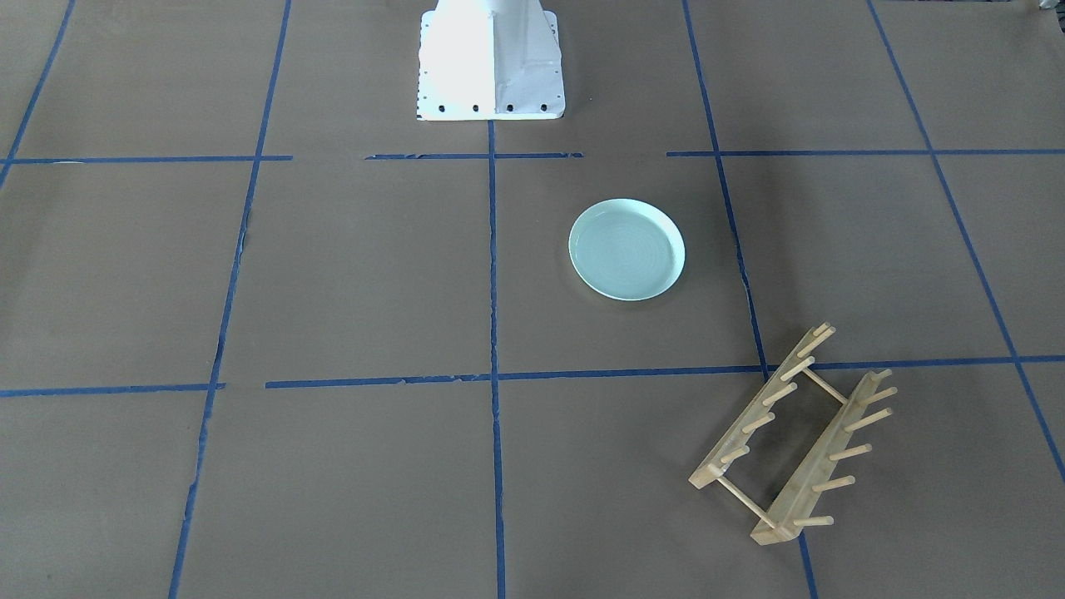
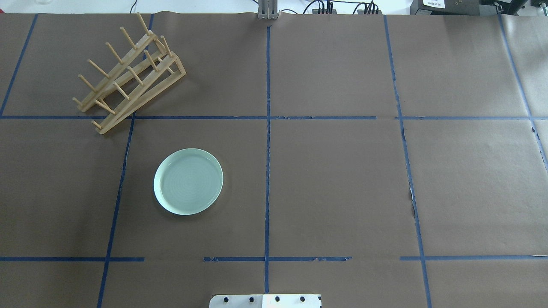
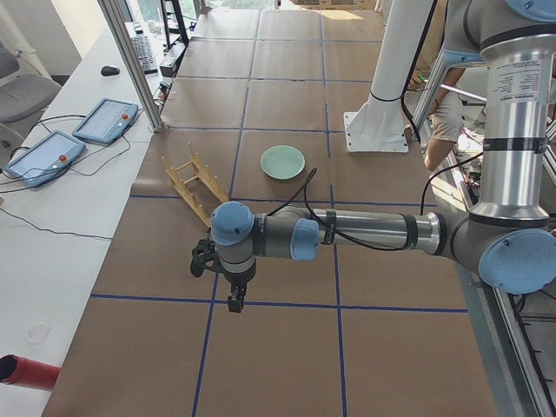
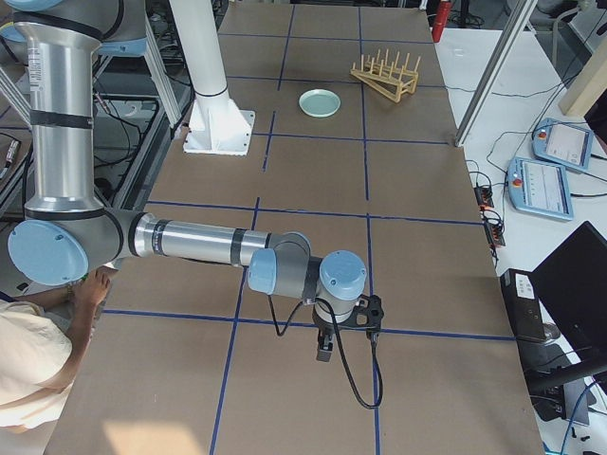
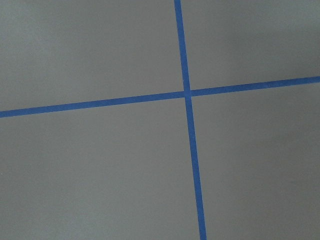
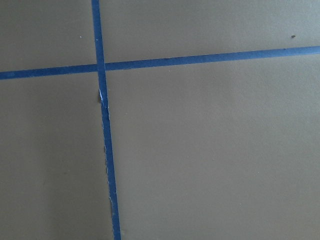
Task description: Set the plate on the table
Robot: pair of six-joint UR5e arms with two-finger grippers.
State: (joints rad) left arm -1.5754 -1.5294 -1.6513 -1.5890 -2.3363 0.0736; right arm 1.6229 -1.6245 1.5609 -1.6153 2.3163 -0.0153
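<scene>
The pale mint-green plate (image 1: 626,249) lies flat and upright on the brown table (image 1: 333,274), alone in a grid square, apart from the wooden rack. It also shows in the overhead view (image 2: 188,181) and both side views (image 3: 283,162) (image 4: 320,102). My left gripper (image 3: 234,300) hangs over the table far from the plate, seen only in the left side view. My right gripper (image 4: 323,349) hangs at the opposite end, seen only in the right side view. Both are open. Both wrist views show only table and blue tape.
A light wooden peg dish rack (image 2: 128,77) stands on the table beyond the plate, holding nothing. The white robot base (image 1: 489,62) stands at the table's middle edge. Tablets (image 3: 104,120) and cables lie on a side bench. A person sits near the robot (image 4: 38,370).
</scene>
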